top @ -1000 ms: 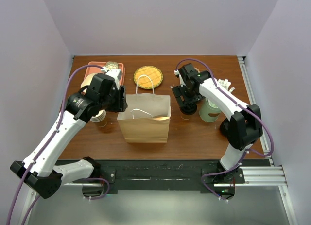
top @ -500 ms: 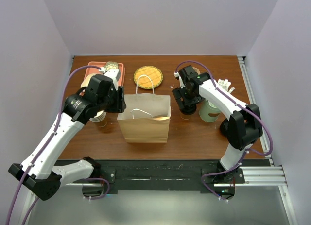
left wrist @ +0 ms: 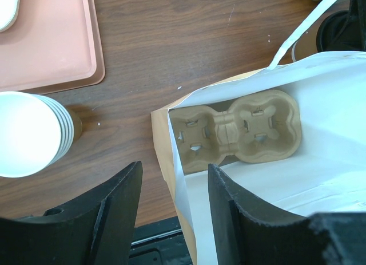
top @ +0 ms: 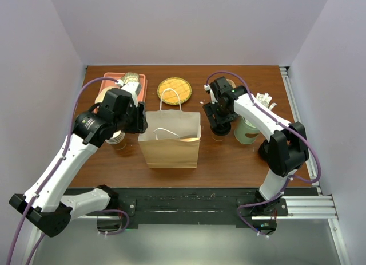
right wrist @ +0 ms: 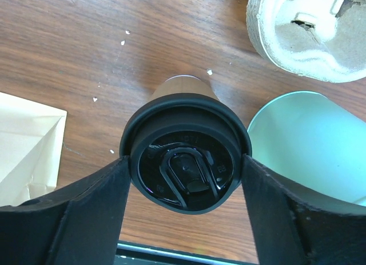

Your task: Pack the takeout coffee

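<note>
**A:** Right wrist view first: where is the coffee (right wrist: 184,86) sitting?

**B:** It is standing upright on the surface (right wrist: 86,59), just beside the green cup (right wrist: 309,139) and near a corner of the bag (left wrist: 343,105). It is not yet packed. Your right fingers (right wrist: 74,213) are sitting on either side of its black lid (right wrist: 186,167), right at the rim.

**A:** Are they gripping it?

**B:** I cannot tell. They are spread wide and seem to be touching the rim, but the cup is resting on the wood.

**A:** And the left?

**B:** Your left fingers (left wrist: 114,213) are spread and pinching nothing, hovering over the bag's left edge. The bag is standing open, with a two-well carrier (left wrist: 237,130) lying at its bottom.

**A:** So which step are we doing?

**B:** I judge you are taking hold of the coffee. The next move is calling for a firm squeeze and a straight lift clear of the green cup. After that you are carrying it over the bag mouth and lowering it upright into a carrier well.
</note>
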Controlling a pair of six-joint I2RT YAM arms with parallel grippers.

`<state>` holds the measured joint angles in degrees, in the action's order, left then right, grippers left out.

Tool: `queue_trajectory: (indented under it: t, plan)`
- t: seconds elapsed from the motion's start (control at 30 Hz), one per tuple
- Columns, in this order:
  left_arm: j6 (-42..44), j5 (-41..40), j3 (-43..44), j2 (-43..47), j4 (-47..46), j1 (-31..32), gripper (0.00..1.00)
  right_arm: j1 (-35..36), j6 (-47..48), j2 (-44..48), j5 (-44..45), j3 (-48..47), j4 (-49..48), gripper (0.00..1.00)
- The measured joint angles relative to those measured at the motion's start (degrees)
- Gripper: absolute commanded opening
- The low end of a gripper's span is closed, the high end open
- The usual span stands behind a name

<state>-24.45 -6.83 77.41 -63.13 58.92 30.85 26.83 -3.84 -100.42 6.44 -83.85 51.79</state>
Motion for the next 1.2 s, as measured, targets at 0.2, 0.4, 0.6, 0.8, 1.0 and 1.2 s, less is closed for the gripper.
queue_trajectory:
  t: [0.2,0.4,0.6,0.8,1.0,1.2]
  plan:
    - [-0.02,0.00,0.00,0.00,0.00,0.00,0.54,0.00,0.11,-0.02,0.00,0.00,-0.02,0.70]
    - [-0.02,-0.44,0.35,-0.11,0.17,0.00,0.55,0.00,0.13,-0.02,-0.02,0.00,0.02,0.60]
    - [0.02,-1.16,1.64,-1.09,0.31,0.00,0.41,0.00,-0.20,-0.35,-0.20,-2.49,3.17,0.51]
    - [0.20,-1.16,1.64,-2.54,0.02,0.00,0.00,0.13,-1.88,-0.17,-0.44,-18.05,11.52,0.46]
    - [0.22,1.68,1.57,-2.23,-3.15,0.00,0.00,2.32,-2.80,3.58,-1.03,-37.97,16.61,0.42]
    - [-1.99,4.57,-1.46,2.12,-9.51,0.02,0.00,12.48,-2.43,12.98,-5.07,-48.06,16.70,0.44]
